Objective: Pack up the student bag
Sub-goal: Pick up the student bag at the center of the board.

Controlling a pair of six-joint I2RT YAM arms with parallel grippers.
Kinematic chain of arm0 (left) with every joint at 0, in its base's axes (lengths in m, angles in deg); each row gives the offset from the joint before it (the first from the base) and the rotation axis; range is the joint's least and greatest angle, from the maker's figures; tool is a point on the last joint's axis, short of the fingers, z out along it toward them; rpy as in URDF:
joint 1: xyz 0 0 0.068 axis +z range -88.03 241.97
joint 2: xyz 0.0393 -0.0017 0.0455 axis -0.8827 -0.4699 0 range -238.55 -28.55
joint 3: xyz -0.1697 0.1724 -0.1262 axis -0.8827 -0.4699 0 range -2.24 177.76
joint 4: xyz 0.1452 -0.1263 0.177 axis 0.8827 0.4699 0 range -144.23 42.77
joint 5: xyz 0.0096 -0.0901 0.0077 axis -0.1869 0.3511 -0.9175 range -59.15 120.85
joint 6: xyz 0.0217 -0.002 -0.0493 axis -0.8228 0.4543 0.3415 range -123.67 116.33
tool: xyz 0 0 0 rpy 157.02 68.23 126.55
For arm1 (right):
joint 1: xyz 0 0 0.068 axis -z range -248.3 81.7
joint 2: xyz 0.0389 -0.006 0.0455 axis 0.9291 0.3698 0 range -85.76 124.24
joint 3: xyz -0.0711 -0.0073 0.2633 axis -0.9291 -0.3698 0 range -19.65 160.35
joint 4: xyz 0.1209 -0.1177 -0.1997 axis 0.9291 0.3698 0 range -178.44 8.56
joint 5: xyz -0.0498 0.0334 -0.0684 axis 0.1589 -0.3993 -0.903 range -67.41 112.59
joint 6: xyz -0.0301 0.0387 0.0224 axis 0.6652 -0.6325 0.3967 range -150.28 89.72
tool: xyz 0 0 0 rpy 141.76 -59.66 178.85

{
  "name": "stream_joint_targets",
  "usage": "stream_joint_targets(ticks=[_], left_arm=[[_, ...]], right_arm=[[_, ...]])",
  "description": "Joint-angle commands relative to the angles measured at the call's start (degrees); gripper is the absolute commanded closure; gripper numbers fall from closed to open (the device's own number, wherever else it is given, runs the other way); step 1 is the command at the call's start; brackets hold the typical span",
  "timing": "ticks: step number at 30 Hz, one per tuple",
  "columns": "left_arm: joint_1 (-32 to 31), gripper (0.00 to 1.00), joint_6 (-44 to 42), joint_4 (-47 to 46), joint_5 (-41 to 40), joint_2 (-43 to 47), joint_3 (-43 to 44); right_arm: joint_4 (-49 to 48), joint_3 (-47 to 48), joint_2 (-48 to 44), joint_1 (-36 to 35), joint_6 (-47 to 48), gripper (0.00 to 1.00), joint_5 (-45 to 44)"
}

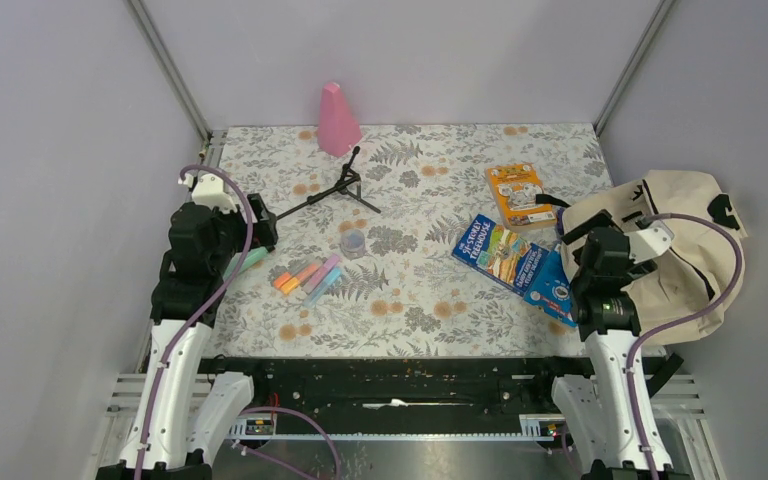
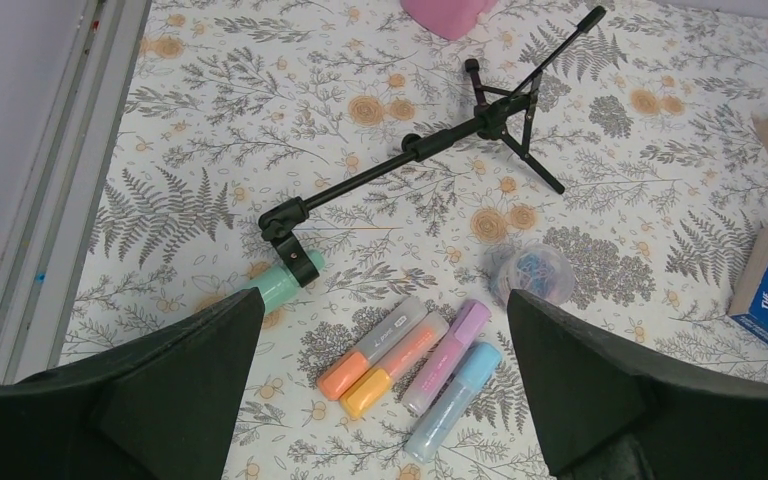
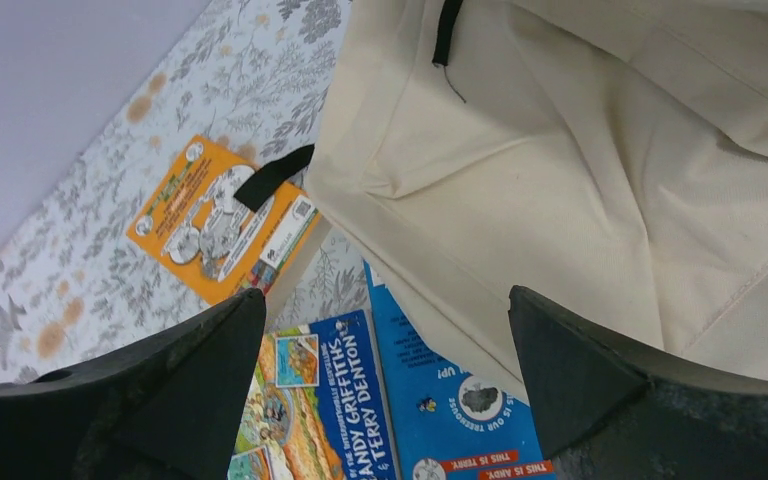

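Observation:
The cream student bag (image 1: 685, 235) lies at the table's right edge; in the right wrist view its fabric (image 3: 580, 170) overlaps a blue book (image 3: 460, 420). Another blue book (image 1: 498, 251) and an orange book (image 1: 518, 193) lie left of it. Several highlighters (image 1: 308, 276) lie in a row at centre-left, also in the left wrist view (image 2: 420, 365), with a mint one (image 2: 282, 281) beside them. My left gripper (image 2: 385, 385) is open and empty above the highlighters. My right gripper (image 3: 385, 390) is open and empty above the books and the bag's edge.
A black mini tripod (image 1: 335, 190) lies left of centre. A pink cone (image 1: 337, 120) stands at the back. A small clear tub of paper clips (image 1: 354, 243) sits mid-table. Grey walls and metal rails (image 1: 170, 70) close the sides.

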Motion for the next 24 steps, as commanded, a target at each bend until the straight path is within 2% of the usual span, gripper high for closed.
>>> stream_joint_targets(ticks=[1, 5, 11, 17, 24], left_arm=[[0.1, 0.01, -1.3, -2.8, 2.4, 0.9, 0.3], [0.1, 0.01, -1.2, -3.1, 2.3, 1.6, -0.5], [0.1, 0.01, -1.1, -3.2, 4.3, 0.8, -0.7], [0.1, 0.01, -0.9, -3.3, 4.4, 1.0, -0.9], [0.1, 0.01, -0.5, -3.5, 6.4, 1.1, -1.1]], right_arm=[[-4.5, 2.2, 0.8, 5.5, -5.3, 0.02, 4.0], [-6.0, 0.1, -1.3, 10.9, -6.4, 0.02, -0.5], [-11.8, -4.9, -3.0, 19.7, -10.9, 0.02, -1.7], [-15.1, -3.8, -1.3, 21.4, -11.6, 0.02, -4.0], [-15.9, -5.6, -2.4, 24.6, -18.6, 0.02, -2.8]])
